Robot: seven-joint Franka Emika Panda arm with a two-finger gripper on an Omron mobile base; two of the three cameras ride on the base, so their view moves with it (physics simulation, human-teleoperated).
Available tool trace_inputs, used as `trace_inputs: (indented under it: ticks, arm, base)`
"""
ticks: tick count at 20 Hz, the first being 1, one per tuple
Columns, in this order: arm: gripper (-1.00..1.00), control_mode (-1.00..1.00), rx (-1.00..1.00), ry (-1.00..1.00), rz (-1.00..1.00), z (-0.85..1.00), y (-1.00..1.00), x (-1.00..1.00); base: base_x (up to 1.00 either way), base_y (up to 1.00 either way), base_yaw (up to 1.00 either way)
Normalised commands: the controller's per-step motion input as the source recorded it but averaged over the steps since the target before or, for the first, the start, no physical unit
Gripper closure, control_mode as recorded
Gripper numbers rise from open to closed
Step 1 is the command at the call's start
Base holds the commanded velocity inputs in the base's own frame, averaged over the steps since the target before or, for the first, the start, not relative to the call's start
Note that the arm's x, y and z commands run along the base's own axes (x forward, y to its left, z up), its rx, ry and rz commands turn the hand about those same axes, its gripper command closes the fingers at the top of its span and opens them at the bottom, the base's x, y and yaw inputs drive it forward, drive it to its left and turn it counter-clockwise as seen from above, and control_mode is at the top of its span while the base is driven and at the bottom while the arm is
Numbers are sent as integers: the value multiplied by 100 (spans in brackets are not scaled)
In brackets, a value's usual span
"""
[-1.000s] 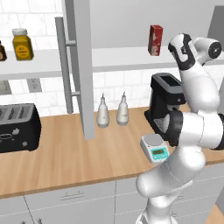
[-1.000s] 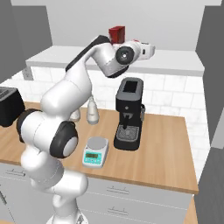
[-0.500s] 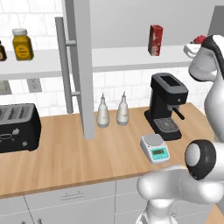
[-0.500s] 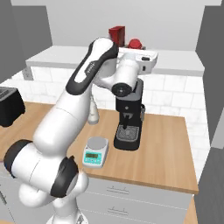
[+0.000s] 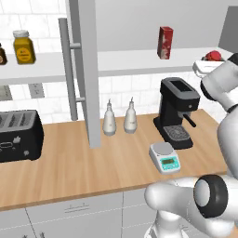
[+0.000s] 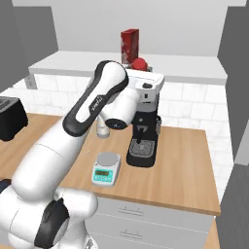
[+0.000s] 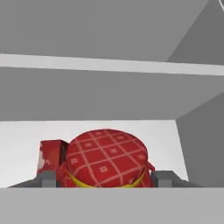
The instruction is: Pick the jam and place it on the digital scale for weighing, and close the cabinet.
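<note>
Between the gripper fingertips, off the white cabinet shelf, is the jam, its red checked cloth top close under the hand camera. One grey fingertip stands on each side of the jar; they hold it between them, and the jar is already lifted off the shelf. Over the last second the arm has swung rightward and forward from beside the tall red carton, carrying the jam out from the shelf. Judgement: the grasp is finished and carrying the jam out of the cabinet is the step in hand. Below on the wooden counter, the digital scale waits with its plate bare, beside the black coffee machine. The cabinet door stands open, so closing remains.
</note>
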Motion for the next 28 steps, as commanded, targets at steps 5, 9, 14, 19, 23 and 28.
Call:
trace_inputs:
  ticks: [5,9,14,19,23,28]
  arm:
    - [100,-100,0,10,0,74,-37,-100]
    - [100,-100,0,6,0,53,-26,-100]
    - [100,-100,-1,13,6,25,-38,-92]
    - [100,-100,0,17,31,27,-22,-80]
    - [100,-100,1,24,38,0,26,-40]
    - [100,-100,-2,9,39,-29,34,-9]
  base:
    - [0,0,0]
    - [0,0,0]
    - [0,0,0]
    - [0,0,0]
    - [0,0,0]
    - [0,0,0]
